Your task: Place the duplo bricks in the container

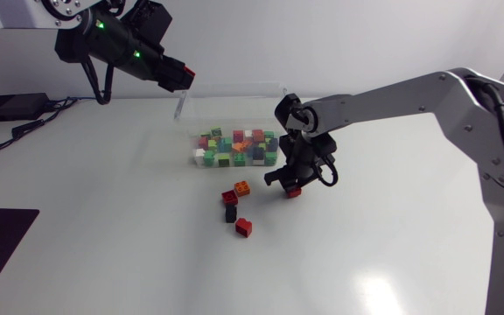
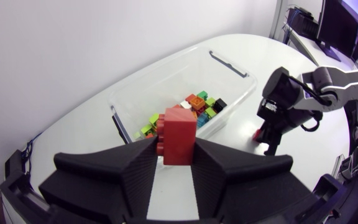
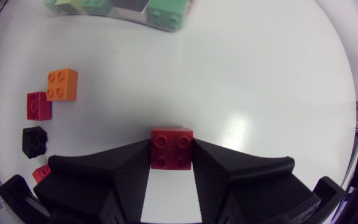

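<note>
Left claw (image 2: pixel 178 152) – clamped on tall red brick (image 2: pixel 179 134), raised above counter (image 1: pixel 392 254), close by clear container (image 2: pixel 229 67). Container holds heap of mixed bricks (image 2: pixel 201 106) – green, red, orange, white, black.

Right claw (image 3: pixel 171 148) low over counter, just in front of container, fingers pressed on both sides of four-stud red brick (image 3: pixel 172 157).

Beside right claw, loose on counter: orange brick (image 3: pixel 62 84), small red brick (image 3: pixel 38 105) touching it, black brick (image 3: pixel 35 142), another red piece (image 1: pixel 244 227) farthest from container.
</note>
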Controlling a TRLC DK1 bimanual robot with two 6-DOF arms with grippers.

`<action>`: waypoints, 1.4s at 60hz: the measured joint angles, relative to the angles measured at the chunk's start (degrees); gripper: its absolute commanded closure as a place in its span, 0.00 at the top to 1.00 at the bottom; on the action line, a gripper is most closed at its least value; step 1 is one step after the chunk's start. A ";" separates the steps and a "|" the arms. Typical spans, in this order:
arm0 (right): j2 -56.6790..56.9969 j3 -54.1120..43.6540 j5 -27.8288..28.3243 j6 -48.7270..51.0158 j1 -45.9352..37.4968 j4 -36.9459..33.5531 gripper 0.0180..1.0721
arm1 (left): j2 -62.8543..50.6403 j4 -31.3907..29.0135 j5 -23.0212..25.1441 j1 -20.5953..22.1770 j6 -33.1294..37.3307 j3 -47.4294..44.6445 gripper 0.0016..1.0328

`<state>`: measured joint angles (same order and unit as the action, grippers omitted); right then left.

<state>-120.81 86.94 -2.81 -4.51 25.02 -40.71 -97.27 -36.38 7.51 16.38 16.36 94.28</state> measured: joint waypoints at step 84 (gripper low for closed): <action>9.11 20.76 2.38 2.43 2.54 10.47 0.30 | 22.43 25.90 2.51 1.75 -1.51 -37.83 0.94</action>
<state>-111.70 107.70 -0.43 -2.09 27.55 -30.24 -74.85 -10.48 10.02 18.13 14.85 56.45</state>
